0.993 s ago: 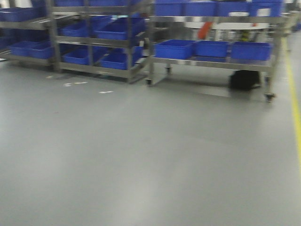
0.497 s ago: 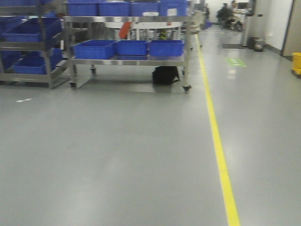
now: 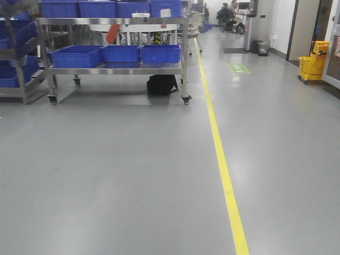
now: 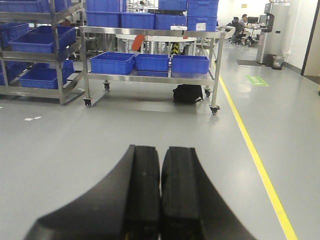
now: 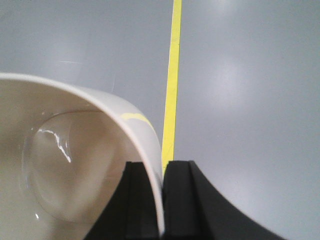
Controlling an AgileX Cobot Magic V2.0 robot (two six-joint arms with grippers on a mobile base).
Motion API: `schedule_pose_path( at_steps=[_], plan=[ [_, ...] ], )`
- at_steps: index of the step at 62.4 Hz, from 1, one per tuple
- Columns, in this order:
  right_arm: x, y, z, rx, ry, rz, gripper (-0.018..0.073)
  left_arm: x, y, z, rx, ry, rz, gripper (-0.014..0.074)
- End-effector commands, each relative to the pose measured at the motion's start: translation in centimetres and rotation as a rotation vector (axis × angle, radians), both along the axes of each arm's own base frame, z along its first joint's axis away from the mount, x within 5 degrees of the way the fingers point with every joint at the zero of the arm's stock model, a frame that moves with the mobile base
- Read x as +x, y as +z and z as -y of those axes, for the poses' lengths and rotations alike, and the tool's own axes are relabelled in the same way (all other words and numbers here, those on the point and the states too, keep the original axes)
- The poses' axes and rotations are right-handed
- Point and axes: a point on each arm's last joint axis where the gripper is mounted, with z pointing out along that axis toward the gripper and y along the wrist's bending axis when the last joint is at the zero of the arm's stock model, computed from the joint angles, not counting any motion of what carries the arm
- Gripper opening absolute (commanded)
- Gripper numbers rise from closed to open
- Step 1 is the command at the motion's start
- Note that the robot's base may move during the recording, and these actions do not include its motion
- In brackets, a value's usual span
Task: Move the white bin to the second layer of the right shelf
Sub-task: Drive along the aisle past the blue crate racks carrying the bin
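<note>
I'm only seeing the claws off the wrist cams right now. The left claw is showing two matte black fingers, flat on the inner faces and flaring out into wide curved bases. The right claw is looking like the same build: plain black, squared-off tips, a little step near each tip, and swooping bases.

Grey floor split by a yellow line. Left of the line, wheeled steel rack loaded with blue crates, black bag beneath. Right of the line, yellow mop bucket, green floor marking.
</note>
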Motion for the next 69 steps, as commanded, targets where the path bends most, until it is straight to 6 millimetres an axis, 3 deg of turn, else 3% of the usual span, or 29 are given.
schedule_pose_path(
  at_steps=[1, 69],
  plan=[
    [0.39, 1.43, 0.01, 0.004, -0.002, 0.106, 0.0055, -0.05, -0.1, -0.06, -0.011, 0.007, 0.07, 0.0085],
    [0.39, 1.43, 0.01, 0.004, -0.002, 0.106, 0.0055, -0.05, -0.1, -0.06, -0.011, 0.007, 0.07, 0.0085]
  ],
)
